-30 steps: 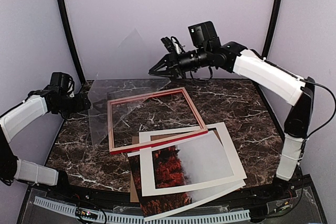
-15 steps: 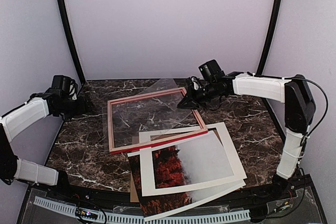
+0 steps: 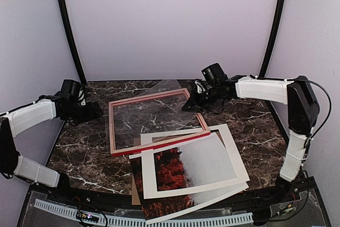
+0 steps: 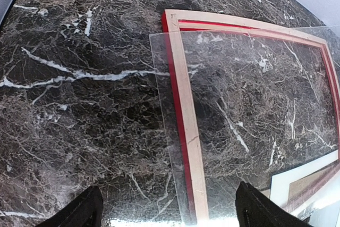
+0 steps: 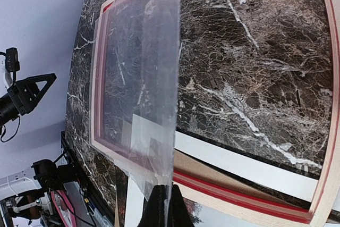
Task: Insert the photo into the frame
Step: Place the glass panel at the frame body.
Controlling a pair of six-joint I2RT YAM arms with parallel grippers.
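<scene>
Laying the clear pane into the frame, before the photo goes in. The right gripper [image 5: 162,212] is clamped tight on one edge of the clear pane [image 5: 143,67], at the frame's right far corner. It holds that edge raised, so the sheet slopes down across the frame [image 5: 244,199]. The frame lies flat on the marble bench [image 3: 79,142].

The left gripper [image 3: 98,111] hovers low beside the frame's left rail with its fingers [image 4: 87,211] spread wide and nothing between them. In the left wrist view the pane's free corner overhangs that rail instead of sitting inside it, and the sheet lies skewed to the opening.

The photo [image 3: 170,166] lies at the near edge of the bench under the white mat [image 3: 234,152]. It is partly overlapped by the frame's near rail and is not yet in the frame.

A good seating probably calls for drawing the pane slightly toward the right arm and squaring it with the rails. Only then should the held edge be lowered. The open left gripper is well placed to nudge or steady the overhanging edge. The pane looks thin and flexible, so a slow descent should keep it from bowing or springing off the rail.
</scene>
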